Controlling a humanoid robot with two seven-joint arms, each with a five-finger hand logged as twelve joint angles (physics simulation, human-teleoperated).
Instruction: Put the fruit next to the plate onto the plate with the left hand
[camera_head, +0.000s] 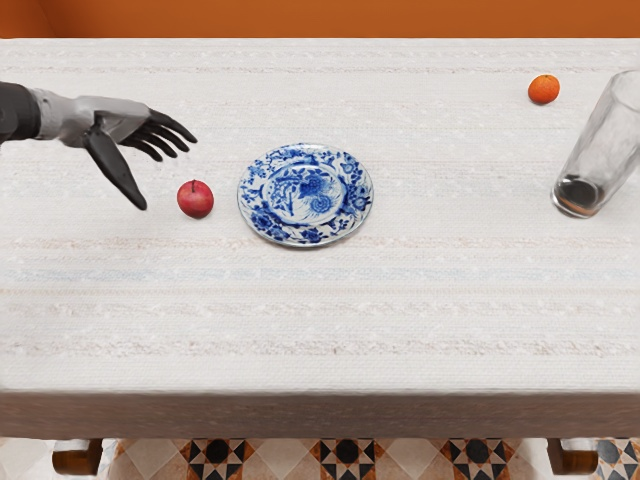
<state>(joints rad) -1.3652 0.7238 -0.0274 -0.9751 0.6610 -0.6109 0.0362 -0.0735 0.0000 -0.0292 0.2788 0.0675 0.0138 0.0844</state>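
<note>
**Spotter:** Start with the biggest thing. Your counter (320, 320) fills nearly the whole head view, covered in a pale cloth with faint stripes.

**Operator's aide:** And on it?

**Spotter:** You have the blue-and-white patterned plate (305, 194) a little left of the middle, lying flat. Your left robot hand (125, 130) comes in from the left edge, above and to the left of the plate. Its dark fingers (172, 132) are spread and point toward the plate, the thumb (122, 175) slants downward, and it grips nothing.

**Operator's aide:** The right side?

**Spotter:** You see a clear glass (600, 150) at the right edge, tilted and partly cut off by the frame.

**Operator's aide:** Where is your fruit?

**Spotter:** The red apple (195, 198) sits on the counter just beside the plate's left rim, with a narrow gap between them. It is near your thumb tip but not touching it. The orange (543, 89) lies far back on the right, near the glass and well apart from the plate.
</note>
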